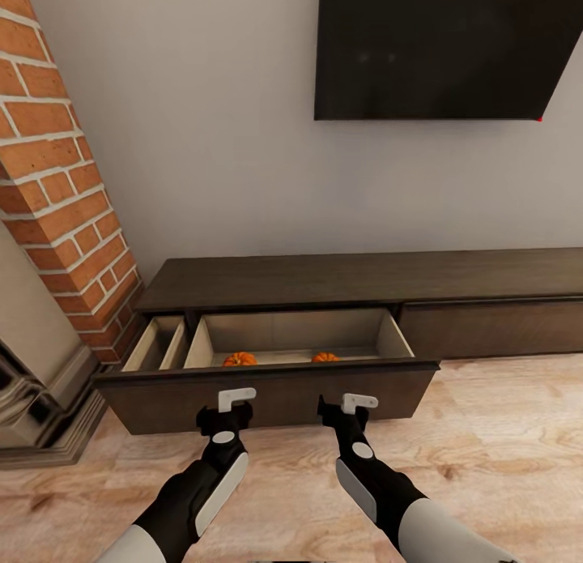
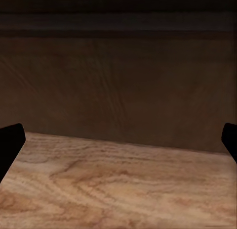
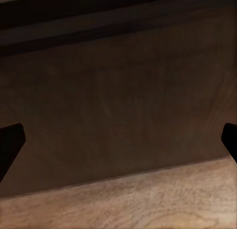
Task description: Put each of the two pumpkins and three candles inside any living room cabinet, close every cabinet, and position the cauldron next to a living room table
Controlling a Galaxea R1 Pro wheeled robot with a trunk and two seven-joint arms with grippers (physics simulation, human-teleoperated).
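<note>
Pale wood floor (image 1: 486, 433), grey wall, and the cabinet (image 1: 364, 275) drawer (image 1: 267, 393) stands open with both pumpkins (image 1: 240, 359) inside, so bring your left gripper (image 1: 231, 409) and right gripper (image 1: 344, 409), both spread wide and empty, squarely onto its front and push evenly.

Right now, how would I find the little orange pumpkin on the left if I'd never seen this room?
Find the long dark brown cabinet under the black screen on the wall, beside the brick column. Its wide drawer is pulled open, pale inside. Two orange pumpkins sit there; yours is the left pumpkin, just beyond the left claw and looking slightly bigger than the right pumpkin.
</note>
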